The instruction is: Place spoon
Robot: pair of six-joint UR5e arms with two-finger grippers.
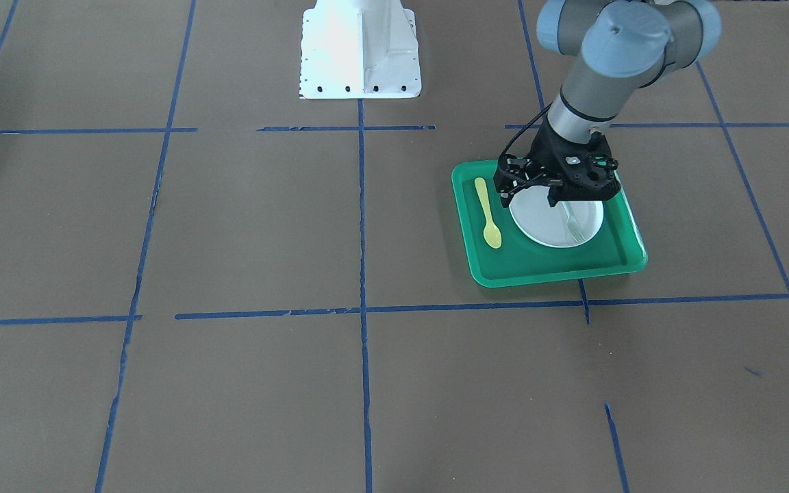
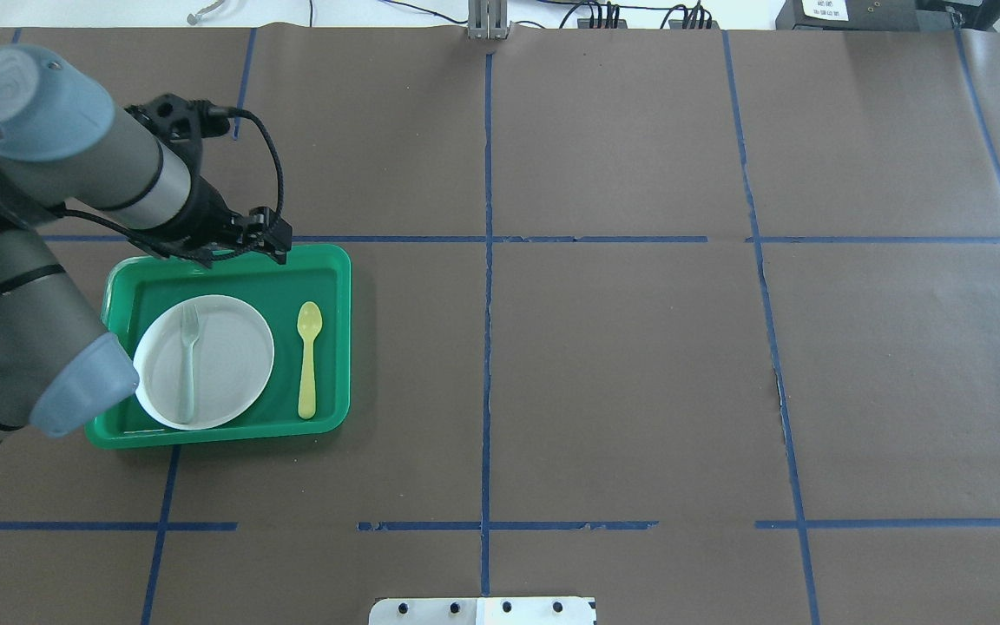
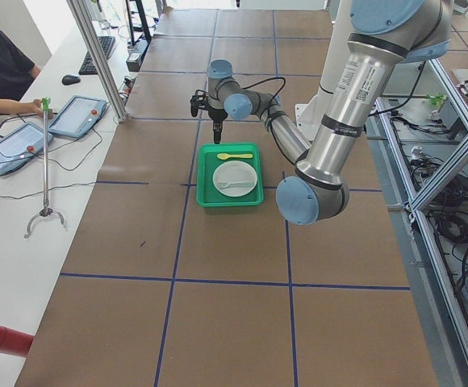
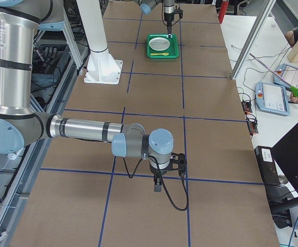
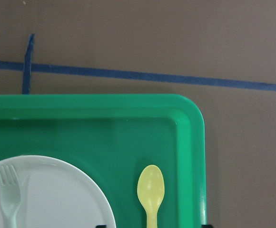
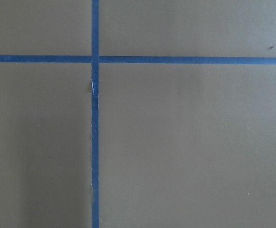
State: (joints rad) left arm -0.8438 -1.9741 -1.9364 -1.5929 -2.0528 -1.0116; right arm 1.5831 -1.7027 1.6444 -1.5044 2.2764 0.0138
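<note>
Now, spoon (image 2: 308, 360): flat in the green tray (image 2: 331, 260), just beside the white plate (image 2: 231, 347) but not touching it, bowl toward the far rim.
Left end effector (image 1: 530, 197): raised over the tray, jaws spread, holding nothing. The spoon lies below me, its bowl framed between my jaws in the wrist view.
Fork (image 2: 189, 365): pale grey-green, lying on the plate.
Right end effector (image 4: 158, 182): over the worktop (image 4: 216, 128), well apart from the tray; it is empty, but I cannot tell whether its jaws are open.
</note>
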